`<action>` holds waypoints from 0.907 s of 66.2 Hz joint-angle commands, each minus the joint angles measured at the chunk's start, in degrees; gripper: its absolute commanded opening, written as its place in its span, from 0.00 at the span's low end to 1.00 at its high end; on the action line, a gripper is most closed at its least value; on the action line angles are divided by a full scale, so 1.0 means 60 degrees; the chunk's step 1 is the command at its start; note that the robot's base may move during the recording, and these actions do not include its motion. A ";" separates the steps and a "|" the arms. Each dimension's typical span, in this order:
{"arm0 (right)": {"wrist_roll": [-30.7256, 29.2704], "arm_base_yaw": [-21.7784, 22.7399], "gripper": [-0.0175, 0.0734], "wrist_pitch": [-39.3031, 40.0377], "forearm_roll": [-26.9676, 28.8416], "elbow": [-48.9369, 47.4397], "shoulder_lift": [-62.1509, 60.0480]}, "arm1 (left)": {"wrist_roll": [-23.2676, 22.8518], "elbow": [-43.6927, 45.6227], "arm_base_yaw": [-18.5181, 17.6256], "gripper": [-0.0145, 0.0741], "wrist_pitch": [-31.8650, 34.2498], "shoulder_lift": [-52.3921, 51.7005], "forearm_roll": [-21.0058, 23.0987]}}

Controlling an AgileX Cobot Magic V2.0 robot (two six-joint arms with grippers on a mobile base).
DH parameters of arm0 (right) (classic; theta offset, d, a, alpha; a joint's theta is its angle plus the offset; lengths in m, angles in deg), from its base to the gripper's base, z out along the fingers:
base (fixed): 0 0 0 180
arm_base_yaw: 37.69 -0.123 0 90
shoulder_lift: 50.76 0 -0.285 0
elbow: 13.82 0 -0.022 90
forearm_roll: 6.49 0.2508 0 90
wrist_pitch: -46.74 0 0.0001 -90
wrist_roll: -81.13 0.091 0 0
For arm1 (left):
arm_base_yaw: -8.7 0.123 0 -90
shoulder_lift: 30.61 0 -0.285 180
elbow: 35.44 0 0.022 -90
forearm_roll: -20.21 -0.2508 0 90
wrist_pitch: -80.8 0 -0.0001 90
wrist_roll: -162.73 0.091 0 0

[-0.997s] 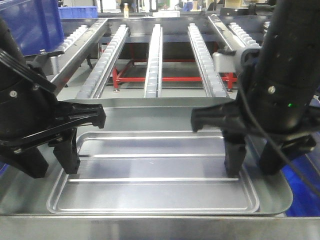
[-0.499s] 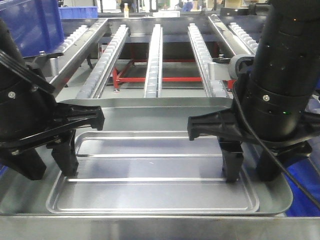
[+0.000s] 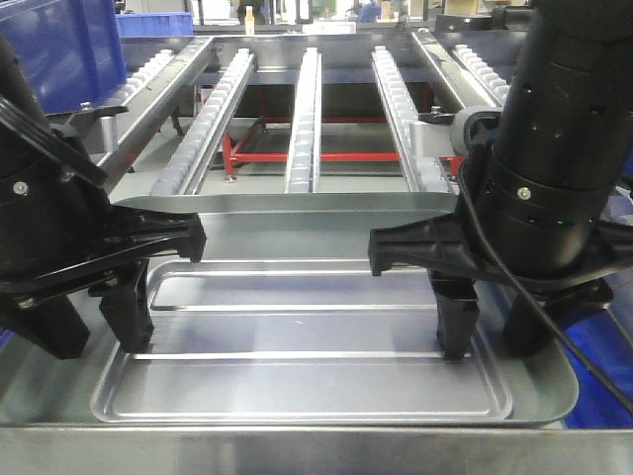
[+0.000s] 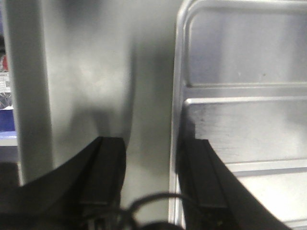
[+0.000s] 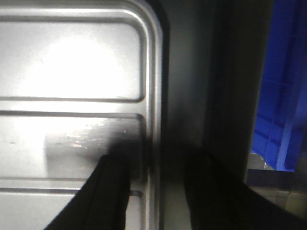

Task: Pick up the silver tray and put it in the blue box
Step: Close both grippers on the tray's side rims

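Silver tray (image 3: 307, 381) lies flat on the steel table (image 4: 86, 72), lower centre. Left gripper (image 3: 89, 336) and right gripper (image 3: 493, 341) stand spread, each straddling a side rim, one finger inside the tray. Blue box (image 5: 283, 96) shows at the right edge.

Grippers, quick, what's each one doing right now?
Left gripper: open, astride the rim of the silver tray.
Right gripper: open, astride the tray's opposite rim.
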State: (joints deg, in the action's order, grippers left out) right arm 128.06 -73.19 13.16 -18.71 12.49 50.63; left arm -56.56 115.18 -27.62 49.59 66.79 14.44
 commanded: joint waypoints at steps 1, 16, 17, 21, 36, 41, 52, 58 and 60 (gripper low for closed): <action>-0.0095 0.0012 0.64 0.0310 -0.0177 -0.0240 -0.0249 | 0.0009 0.0238 0.0004 0.38 0.0059 -0.0294 0.0015; -0.0095 0.0012 0.63 0.0353 -0.0177 -0.0240 -0.0213 | 0.0009 0.0238 0.0004 0.38 0.0059 -0.0294 0.0015; -0.0095 0.0012 0.63 0.0353 -0.0177 -0.0240 -0.0201 | 0.0009 0.0238 0.0004 0.38 0.0059 -0.0294 0.0015; -0.0095 0.0012 0.58 0.0353 -0.0177 -0.0240 -0.0159 | 0.0009 0.0238 0.0004 0.37 0.0059 -0.0294 0.0015; -0.0095 0.0012 0.33 0.0360 -0.0177 -0.0240 -0.0138 | 0.0009 0.0238 0.0004 0.21 0.0059 -0.0294 0.0015; -0.0095 0.0012 0.26 0.0360 -0.0177 -0.0240 -0.0138 | 0.0009 0.0238 0.0004 0.15 0.0059 -0.0294 0.0015; -0.0095 0.0012 0.25 0.0360 -0.0177 -0.0240 -0.0138 | 0.0009 0.0238 0.0004 0.05 0.0141 -0.0294 0.0015; -0.0095 0.0012 0.25 0.0360 -0.0177 -0.0240 -0.0138 | 0.0009 0.0238 0.0004 0.05 0.0197 -0.0294 0.0015; -0.0095 0.0012 0.25 0.0360 -0.0177 -0.0240 -0.0138 | 0.0009 0.0238 0.0004 0.05 0.0232 -0.0294 0.0015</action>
State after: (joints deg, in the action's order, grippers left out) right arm 128.06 -73.19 14.48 -18.47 12.05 51.18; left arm -56.48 115.27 -27.62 50.07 66.79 15.29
